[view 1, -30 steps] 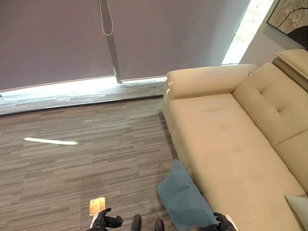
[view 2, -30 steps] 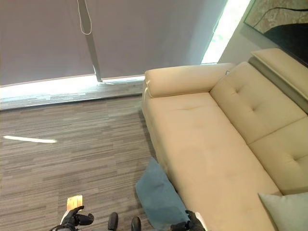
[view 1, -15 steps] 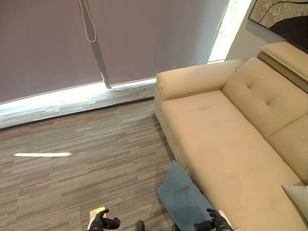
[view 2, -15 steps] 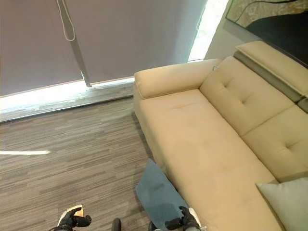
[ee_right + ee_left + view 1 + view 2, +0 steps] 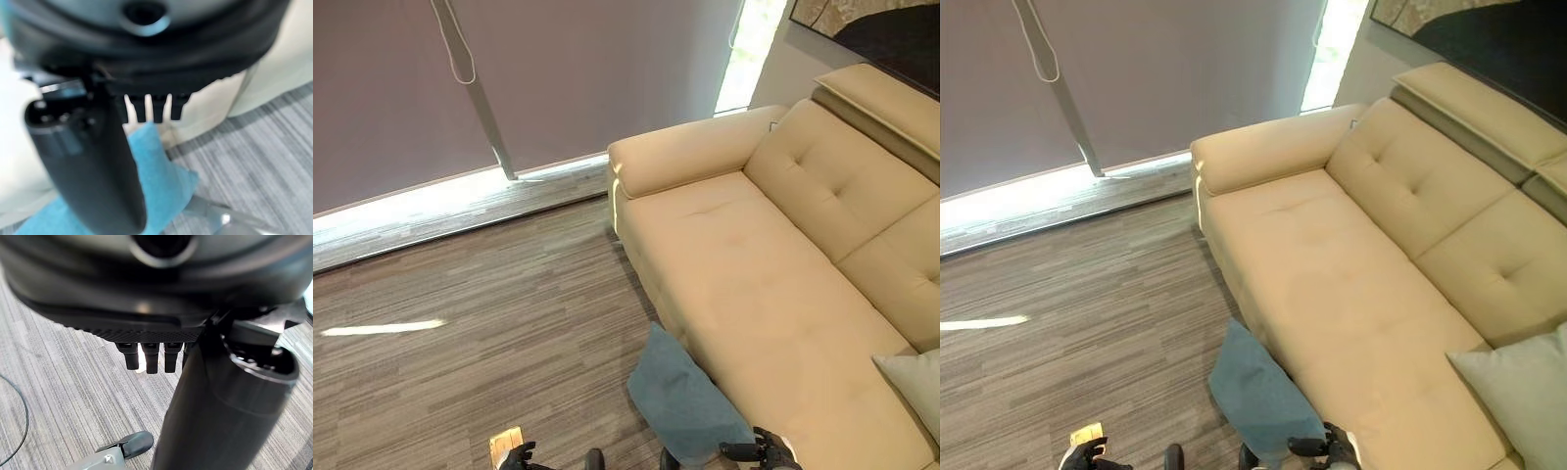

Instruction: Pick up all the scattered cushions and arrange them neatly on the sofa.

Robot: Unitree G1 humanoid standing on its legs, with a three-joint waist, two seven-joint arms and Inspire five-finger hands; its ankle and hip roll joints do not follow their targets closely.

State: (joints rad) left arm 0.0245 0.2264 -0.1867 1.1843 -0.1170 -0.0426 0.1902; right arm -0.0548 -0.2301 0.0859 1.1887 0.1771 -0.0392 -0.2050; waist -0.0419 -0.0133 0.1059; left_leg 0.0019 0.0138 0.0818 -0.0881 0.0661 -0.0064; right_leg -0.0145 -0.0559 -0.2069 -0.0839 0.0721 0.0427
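A blue cushion (image 5: 685,399) stands on the carpet, leaning against the front of the beige sofa (image 5: 754,284). A pale grey-green cushion (image 5: 1520,388) lies on the sofa seat at the far right. My right hand (image 5: 760,454) hangs low just right of the blue cushion's near corner, fingers straight and holding nothing. In the right wrist view the blue cushion (image 5: 164,178) lies past those fingers (image 5: 152,108) with the sofa front (image 5: 274,73) behind it. At the bottom edge my left hand (image 5: 519,456) hovers over bare carpet, open and idle, fingers (image 5: 151,357) relaxed.
A small yellowish card (image 5: 505,445) lies on the carpet by the left hand. A grey roller blind with a hanging cord (image 5: 470,69) covers the window behind a raised sill (image 5: 440,211). Striped carpet (image 5: 480,323) stretches left of the sofa.
The camera has swung right and tilted, so the sofa sits further left and more of the pale cushion shows. Both hands stay low; the blue cushion has not moved.
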